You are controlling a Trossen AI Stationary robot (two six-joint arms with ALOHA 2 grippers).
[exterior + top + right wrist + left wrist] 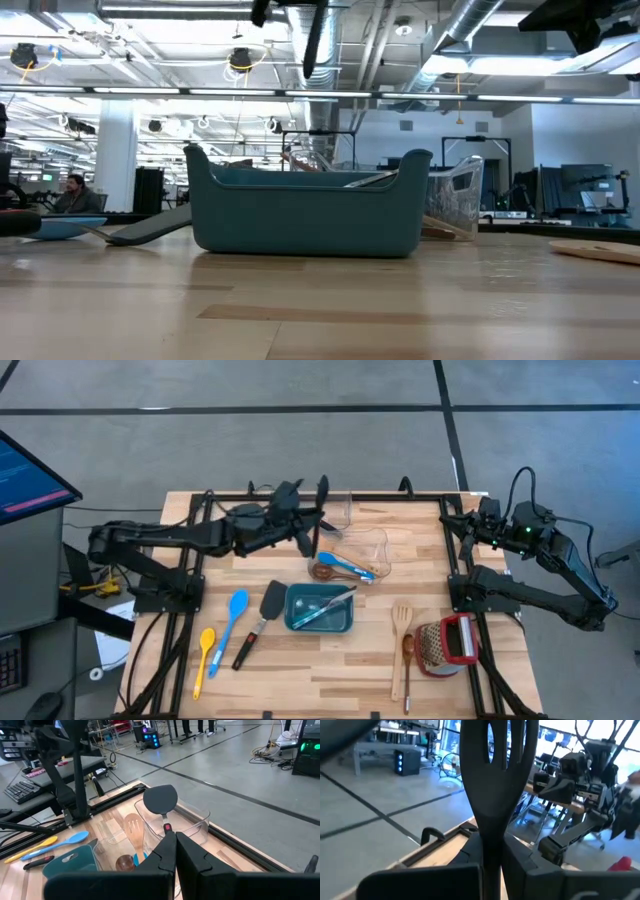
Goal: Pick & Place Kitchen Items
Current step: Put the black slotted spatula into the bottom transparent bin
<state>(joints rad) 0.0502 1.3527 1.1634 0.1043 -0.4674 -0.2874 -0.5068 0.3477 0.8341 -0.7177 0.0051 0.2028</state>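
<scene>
The surface (300, 670) is pale wood grain; on it sit a teal bin (319, 608), a blue spoon (231, 614), a yellow spoon (204, 656) and a black spatula (262, 620). The grater (445, 644) is red and silver — beside it a pale slotted spatula (401, 630) and a brown wooden spoon (408, 665).

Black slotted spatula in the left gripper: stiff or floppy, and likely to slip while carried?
Probably stiff: the spatula stands straight out of the left gripper without drooping. Likely light, being slim and slotted. It could pivot, since the fingers pinch only its narrow handle.
</scene>
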